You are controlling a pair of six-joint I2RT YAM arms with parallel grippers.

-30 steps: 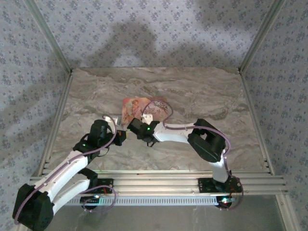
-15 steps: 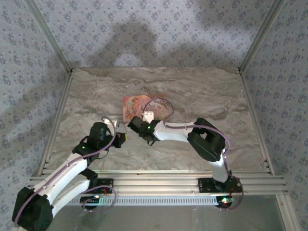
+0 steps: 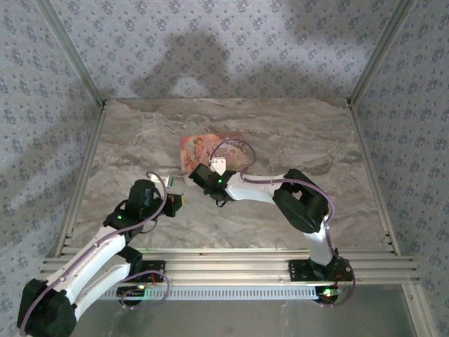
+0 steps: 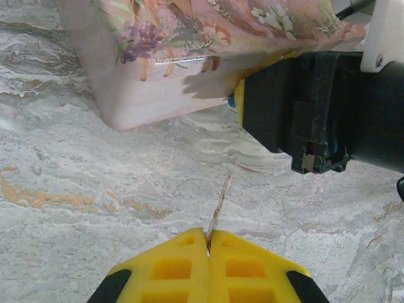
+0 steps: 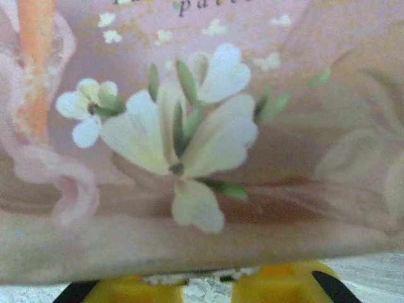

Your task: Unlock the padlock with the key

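Note:
The pink picture-lidded box point(image 3: 208, 149) lies mid-table. At its near corner a small blue sliver, the padlock point(image 4: 238, 101), peeks out beside the black housing of my right arm point(image 4: 315, 107). My left gripper point(image 4: 209, 235) is shut on the thin key point(image 4: 218, 202), which points toward that corner with bare table between. In the top view the left gripper point(image 3: 175, 202) sits near-left of the box. My right gripper point(image 3: 196, 171) presses against the box's near edge. Its yellow fingers point(image 5: 132, 291) stand close together, a narrow gap between them, and the box lid point(image 5: 189, 126) hides their tips.
The marble tabletop point(image 3: 295, 133) is framed by metal rails, with patterned walls around. The right arm's purple cable point(image 3: 238, 151) loops over the box. Both arms reach inward, their wrists close together in front of the box.
My right gripper has slid farther onto the box's near edge and its jaws have narrowed. The box has shifted slightly away. The left gripper, still holding the key, stands apart from the right one.

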